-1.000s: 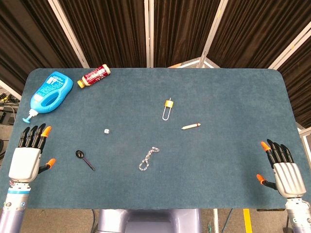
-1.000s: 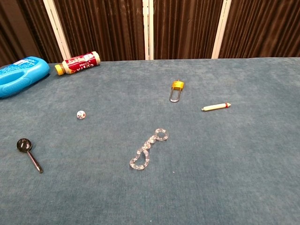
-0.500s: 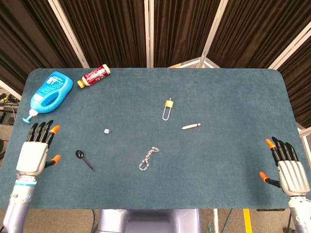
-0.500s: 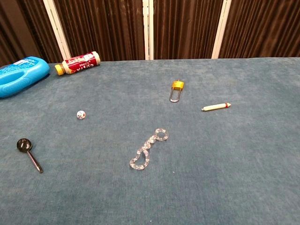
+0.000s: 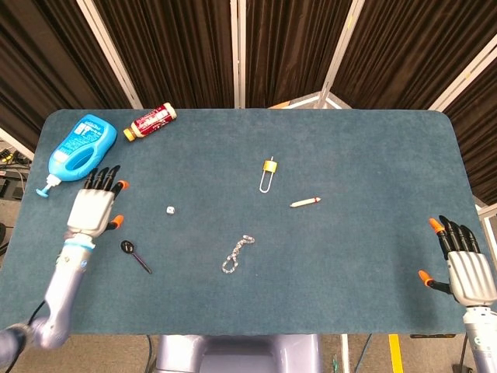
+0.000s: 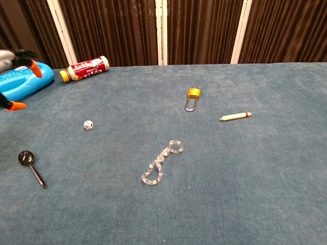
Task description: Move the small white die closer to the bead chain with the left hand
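The small white die (image 5: 170, 210) (image 6: 88, 124) lies on the blue table, left of centre. A clear bead chain (image 5: 237, 254) (image 6: 161, 163) lies nearer the front, to the die's right. My left hand (image 5: 95, 207) (image 6: 14, 64) hovers open, fingers spread, well left of the die, touching nothing. My right hand (image 5: 463, 264) is open at the table's front right corner, far from both objects; the chest view does not show it.
A black spoon (image 5: 135, 255) lies just below my left hand. A blue detergent bottle (image 5: 80, 146) and a red bottle (image 5: 151, 120) lie at the back left. A gold padlock (image 5: 268, 174) and a white pen (image 5: 305, 202) lie past the chain.
My left hand has come down and moved forward and right over the table toward the die, entering the chest view. My right hand has drifted slightly right and back.
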`<state>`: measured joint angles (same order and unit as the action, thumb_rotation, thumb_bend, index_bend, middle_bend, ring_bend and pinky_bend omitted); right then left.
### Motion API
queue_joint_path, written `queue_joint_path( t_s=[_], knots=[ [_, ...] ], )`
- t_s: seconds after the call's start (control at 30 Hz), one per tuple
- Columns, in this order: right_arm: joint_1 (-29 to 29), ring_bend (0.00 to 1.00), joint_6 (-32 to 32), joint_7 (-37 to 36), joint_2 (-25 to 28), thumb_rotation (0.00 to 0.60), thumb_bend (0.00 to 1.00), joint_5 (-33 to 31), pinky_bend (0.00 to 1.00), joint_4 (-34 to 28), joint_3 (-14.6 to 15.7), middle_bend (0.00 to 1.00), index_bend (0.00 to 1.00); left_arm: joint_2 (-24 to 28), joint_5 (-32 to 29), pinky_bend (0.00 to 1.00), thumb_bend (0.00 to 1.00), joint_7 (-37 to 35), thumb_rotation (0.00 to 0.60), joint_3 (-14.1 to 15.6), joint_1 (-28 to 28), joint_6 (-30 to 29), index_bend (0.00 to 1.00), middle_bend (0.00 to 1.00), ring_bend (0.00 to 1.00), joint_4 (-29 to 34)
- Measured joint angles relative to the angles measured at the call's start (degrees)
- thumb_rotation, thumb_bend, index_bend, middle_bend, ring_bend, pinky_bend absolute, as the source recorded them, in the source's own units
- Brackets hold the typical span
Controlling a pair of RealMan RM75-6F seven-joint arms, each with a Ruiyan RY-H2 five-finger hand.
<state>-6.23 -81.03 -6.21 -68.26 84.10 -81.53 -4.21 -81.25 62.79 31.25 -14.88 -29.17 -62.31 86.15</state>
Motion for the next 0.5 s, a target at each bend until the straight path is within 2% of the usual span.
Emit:
queue_joint_path(
  t_s=[0.27,0.5],
  knots=[
    [0.0,0.00,0.3,-0.4,0.3,0.600,0.09,-0.4,0.00,0.3,0.0,0.00,0.03,-9.8,-14.6,0.00,0.26,11.9,0.600,-3.3,-8.3,2.8,0.38,0.00,0.00,-7.6],
    [0.2,0.00,-0.2,-0.6,-0.2,0.600,0.09,-0.1,0.00,0.9,0.1,0.00,0.03,-16.9,-20.8,0.00,0.26,17.2,0.600,-4.6,-13.5,2.1,0.41,0.00,0.00,-14.0]
  ],
)
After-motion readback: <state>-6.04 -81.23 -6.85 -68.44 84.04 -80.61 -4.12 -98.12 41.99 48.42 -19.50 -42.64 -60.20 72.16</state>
